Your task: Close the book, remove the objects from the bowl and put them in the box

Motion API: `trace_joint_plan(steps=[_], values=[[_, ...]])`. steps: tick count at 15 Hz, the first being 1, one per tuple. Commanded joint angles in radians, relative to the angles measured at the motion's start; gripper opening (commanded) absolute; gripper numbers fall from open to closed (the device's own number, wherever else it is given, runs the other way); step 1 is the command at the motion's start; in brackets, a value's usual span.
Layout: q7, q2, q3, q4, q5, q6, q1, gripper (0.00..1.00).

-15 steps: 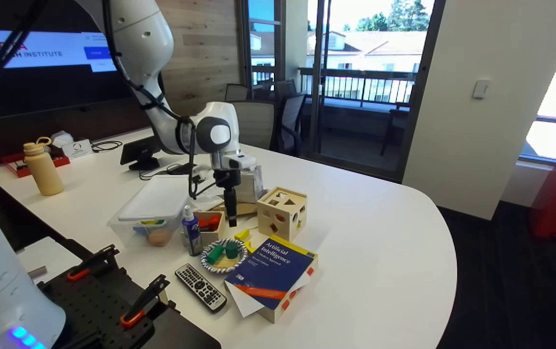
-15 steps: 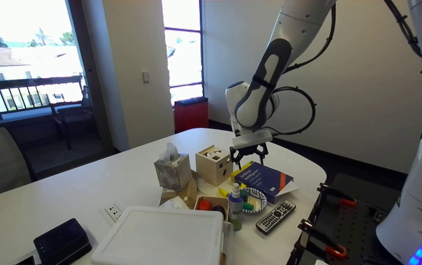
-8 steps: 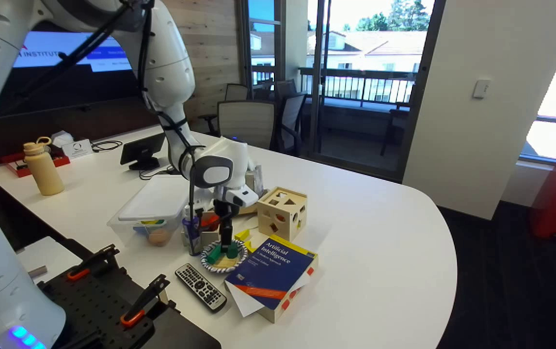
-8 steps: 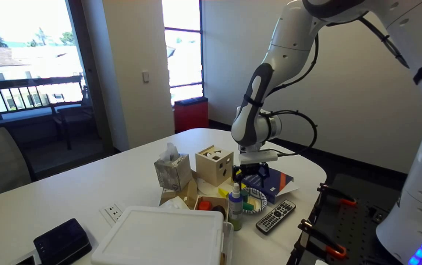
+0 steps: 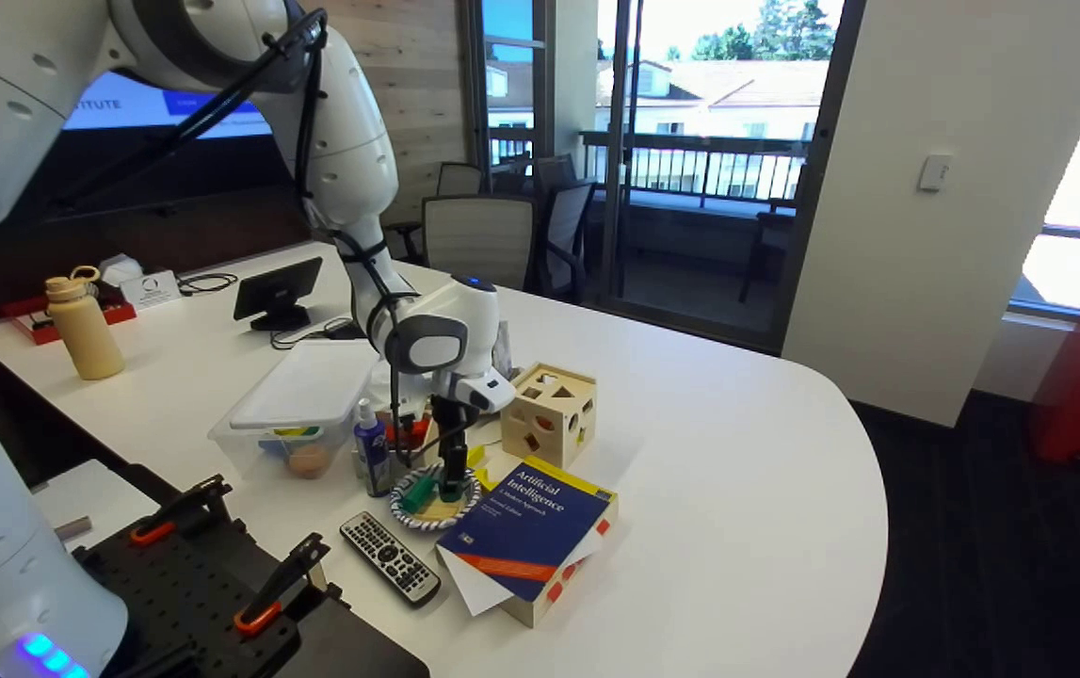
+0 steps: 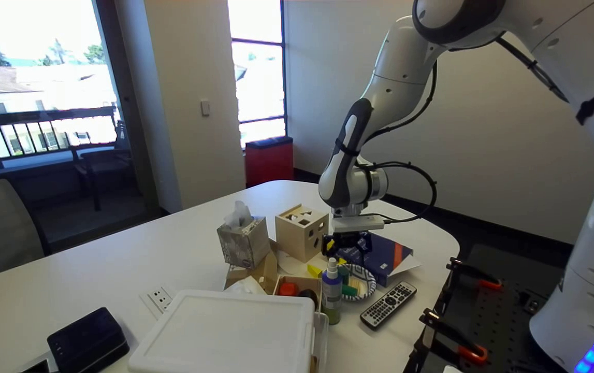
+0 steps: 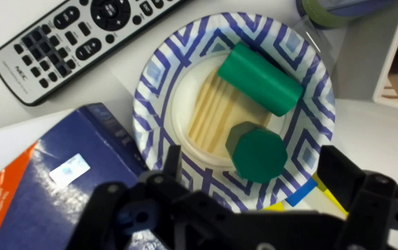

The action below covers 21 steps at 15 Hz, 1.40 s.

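Centre the empty, wide-spread gripper [image 7: 251, 156] on the upright block [image 7: 260, 154] (1 of the bowl's [image 7: 152, 74] 2 green pieces) before squeezing.

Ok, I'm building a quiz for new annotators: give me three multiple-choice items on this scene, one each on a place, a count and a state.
1. Where does the remote control lie?
A) On the book
B) On the table beside the patterned bowl
C) Inside the bowl

2. How many green blocks are in the bowl?
A) One
B) Four
C) Two

3. How does the gripper stand?
A) Open, gripping nothing
B) Shut on a block
C) Shut, gripping nothing

1: B, as both exterior views show it on the table next to the bowl.
2: C, as the wrist view shows a cylinder and an octagonal prism.
3: A, as the wrist view shows its fingers apart, with gaps either side of the prism.
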Motion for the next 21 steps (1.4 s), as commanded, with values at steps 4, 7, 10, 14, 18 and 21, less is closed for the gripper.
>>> trace_joint_plan(steps=[4,7,10,14,18,21], values=[[-0.044,0.055,0.0,0.072,0.028,-0.052,-0.006,1.0],[-0.04,0.08,0.001,0.082,0.03,-0.053,-0.005,1.0],[-0.036,0.095,0.001,0.086,0.031,-0.05,-0.004,0.74],[-0.018,0.1,-0.016,0.087,0.022,-0.053,0.015,0.42],[-0.005,0.101,-0.033,0.091,0.013,-0.059,0.034,0.19],[0.014,0.077,-0.062,0.077,-0.002,-0.066,0.069,0.19]])
